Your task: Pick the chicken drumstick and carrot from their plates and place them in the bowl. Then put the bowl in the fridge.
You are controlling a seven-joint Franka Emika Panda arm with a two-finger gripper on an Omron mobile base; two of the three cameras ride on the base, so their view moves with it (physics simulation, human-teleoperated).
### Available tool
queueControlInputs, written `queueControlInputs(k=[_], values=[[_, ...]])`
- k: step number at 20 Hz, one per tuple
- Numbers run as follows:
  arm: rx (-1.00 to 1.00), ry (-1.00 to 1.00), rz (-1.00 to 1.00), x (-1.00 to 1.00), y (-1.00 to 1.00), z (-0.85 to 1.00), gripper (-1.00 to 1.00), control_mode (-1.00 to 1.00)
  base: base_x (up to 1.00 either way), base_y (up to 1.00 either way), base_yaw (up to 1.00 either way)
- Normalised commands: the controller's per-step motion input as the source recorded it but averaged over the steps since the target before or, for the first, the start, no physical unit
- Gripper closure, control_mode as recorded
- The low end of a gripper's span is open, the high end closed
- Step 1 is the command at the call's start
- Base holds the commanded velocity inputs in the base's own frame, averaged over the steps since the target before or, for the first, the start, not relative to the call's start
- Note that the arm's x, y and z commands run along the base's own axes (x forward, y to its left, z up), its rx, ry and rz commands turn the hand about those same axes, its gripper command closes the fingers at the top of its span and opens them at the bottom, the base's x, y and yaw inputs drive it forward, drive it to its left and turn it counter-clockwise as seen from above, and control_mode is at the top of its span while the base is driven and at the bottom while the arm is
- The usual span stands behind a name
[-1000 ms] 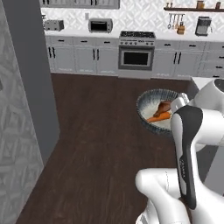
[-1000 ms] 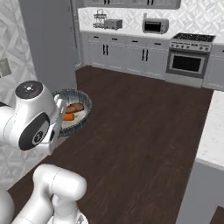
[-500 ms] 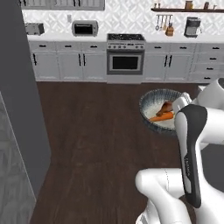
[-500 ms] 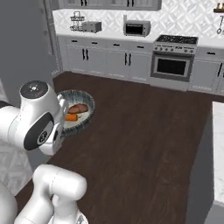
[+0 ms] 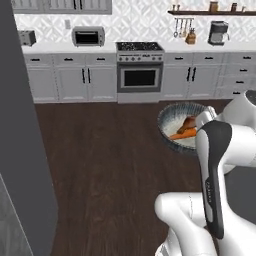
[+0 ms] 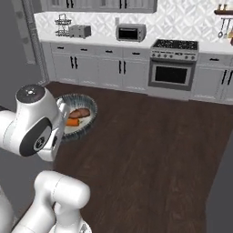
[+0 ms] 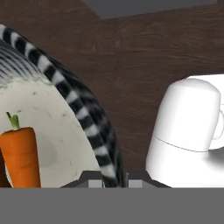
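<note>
My gripper (image 7: 114,181) is shut on the striped dark rim of the bowl (image 7: 94,127), which runs down between the two fingertips. The orange carrot (image 7: 19,157) lies on the bowl's pale inside. In the left base view the bowl (image 5: 172,120) hangs above the wooden floor in front of my arm, with the carrot (image 5: 182,134) and the brown chicken drumstick (image 5: 189,123) side by side in it. The right base view shows the bowl (image 6: 86,109) beside my arm's wrist, with the drumstick (image 6: 78,113) and carrot (image 6: 72,122) inside. The plates are out of view.
A tall dark grey slab (image 5: 20,150), apparently the fridge's side, fills the left. White cabinets, a stove (image 5: 140,70) and a microwave (image 5: 87,36) line the far wall. Dark wooden floor (image 5: 100,165) lies open between. A counter edge (image 6: 225,182) stands at the right.
The base has moved: the whole kitchen has slid leftward and the far cabinets look nearer. The bowl stays in my gripper at the same place relative to the arm.
</note>
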Motion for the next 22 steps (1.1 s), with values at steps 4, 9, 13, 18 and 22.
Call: queueControlInputs(k=[4,9,13,18,22], values=[[0.00,0.00,0.00,0.00,0.00,0.00,1.00,1.00,1.00,-0.26,0.06],[0.00,0.00,0.00,0.00,0.00,0.00,1.00,1.00,1.00,-0.53,0.51],[0.00,0.00,0.00,0.00,0.00,0.00,1.00,1.00,1.00,-0.55,0.65],[0.00,0.00,0.00,0.00,0.00,0.00,1.00,1.00,1.00,-0.87,0.55],[0.00,0.00,0.00,0.00,0.00,0.00,1.00,1.00,1.00,-0.98,0.48]])
